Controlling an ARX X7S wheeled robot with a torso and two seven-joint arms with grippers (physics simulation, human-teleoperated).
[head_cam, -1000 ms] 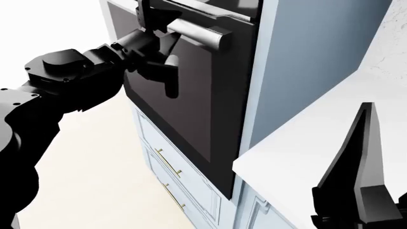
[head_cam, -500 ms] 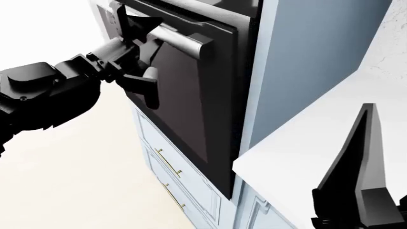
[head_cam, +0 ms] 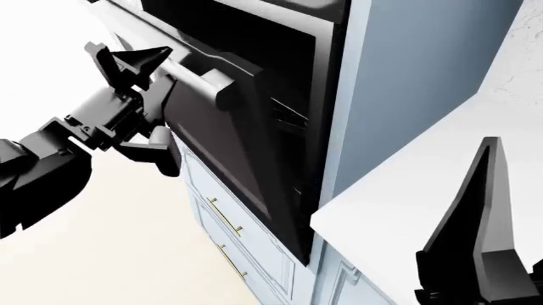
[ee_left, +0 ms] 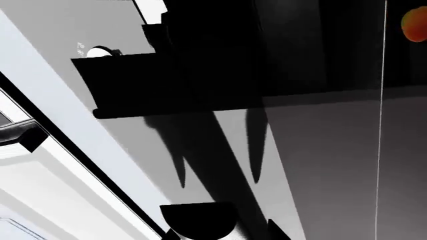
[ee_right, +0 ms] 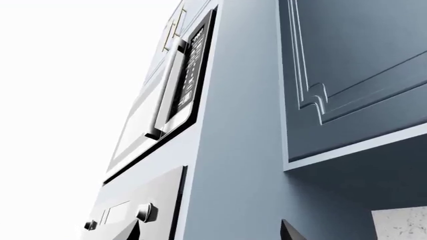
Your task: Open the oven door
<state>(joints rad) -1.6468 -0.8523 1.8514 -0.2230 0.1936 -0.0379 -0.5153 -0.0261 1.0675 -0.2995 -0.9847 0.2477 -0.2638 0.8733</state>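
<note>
At the far left of my head view, my left gripper (head_cam: 157, 101) has its fingers (head_cam: 140, 60) closed around the silver bar handle (head_cam: 199, 79) of the oven door (head_cam: 225, 155). That door tilts outward from its top edge, a dark gap and the oven racks (head_cam: 284, 117) showing behind it. Below sit pale-blue drawers (head_cam: 225, 225) with brass pulls. Further right comes the white bench (head_cam: 407, 190), then my right gripper (head_cam: 479, 254) low at the corner; whether its fingers are open I cannot tell.
</note>
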